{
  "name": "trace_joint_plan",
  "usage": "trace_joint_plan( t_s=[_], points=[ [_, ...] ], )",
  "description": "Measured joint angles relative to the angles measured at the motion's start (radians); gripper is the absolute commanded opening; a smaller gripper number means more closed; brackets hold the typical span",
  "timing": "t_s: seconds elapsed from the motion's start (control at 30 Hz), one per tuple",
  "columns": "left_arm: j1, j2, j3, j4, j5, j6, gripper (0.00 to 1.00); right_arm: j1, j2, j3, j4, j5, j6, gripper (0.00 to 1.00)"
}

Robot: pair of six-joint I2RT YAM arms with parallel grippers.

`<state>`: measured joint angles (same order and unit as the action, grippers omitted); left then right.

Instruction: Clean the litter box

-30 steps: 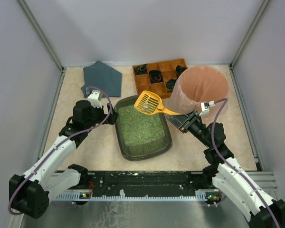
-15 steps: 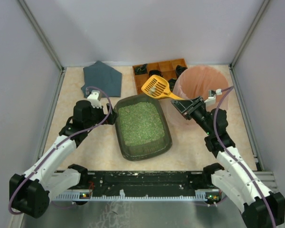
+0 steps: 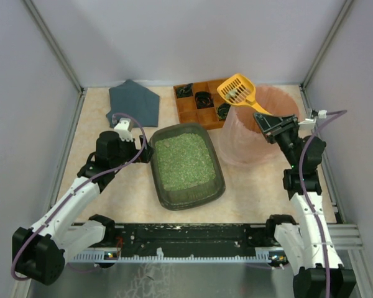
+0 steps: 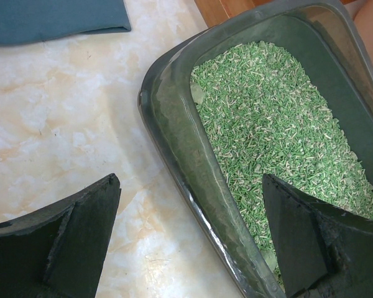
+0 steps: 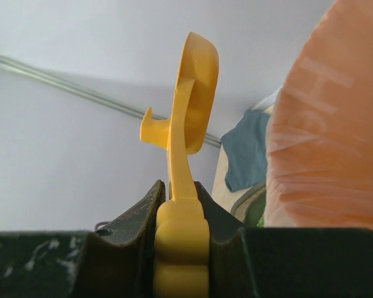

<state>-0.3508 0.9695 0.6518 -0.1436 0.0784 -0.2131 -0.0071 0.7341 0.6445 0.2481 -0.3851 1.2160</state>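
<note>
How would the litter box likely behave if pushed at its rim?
The litter box looks like rigid plastic, so it would probably slide whole, not bend. Its low, wide shape makes tipping unlikely. The loose green litter may shift or spill if jerked.

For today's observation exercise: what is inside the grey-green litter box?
The litter box holds green granular litter, spread across it. The floor of the box and anything buried beneath the granules are covered.

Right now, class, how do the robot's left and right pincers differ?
The left pincer is open and empty; the right pincer is shut on the yellow scoop handle. The left hovers beside the litter box wall; the right is high, near the pink bin. Both have dark fingers.
</note>
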Motion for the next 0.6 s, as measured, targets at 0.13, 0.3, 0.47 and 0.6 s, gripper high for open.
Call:
trace_joint_plan(
  t_s=[0.13, 0.3, 0.47, 0.6],
  points=[
    [0.0, 0.0, 0.0, 0.0, 0.0, 0.0, 1.0, -0.063, -0.018, 0.0, -0.048, -0.008, -0.021, 0.0],
    [0.0, 0.0, 0.0, 0.0, 0.001, 0.0, 1.0, -0.105, -0.051, 0.018, -0.16, 0.01, -0.095, 0.0],
    [0.005, 0.0, 0.0, 0.0, 0.002, 0.0, 1.0, -0.116, -0.078, 0.069, -0.258, 0.051, -0.178, 0.0],
    [0.01, 0.0, 0.0, 0.001, 0.008, 0.0, 1.0, -0.119, -0.096, 0.105, -0.329, 0.094, -0.243, 0.0]
  ],
)
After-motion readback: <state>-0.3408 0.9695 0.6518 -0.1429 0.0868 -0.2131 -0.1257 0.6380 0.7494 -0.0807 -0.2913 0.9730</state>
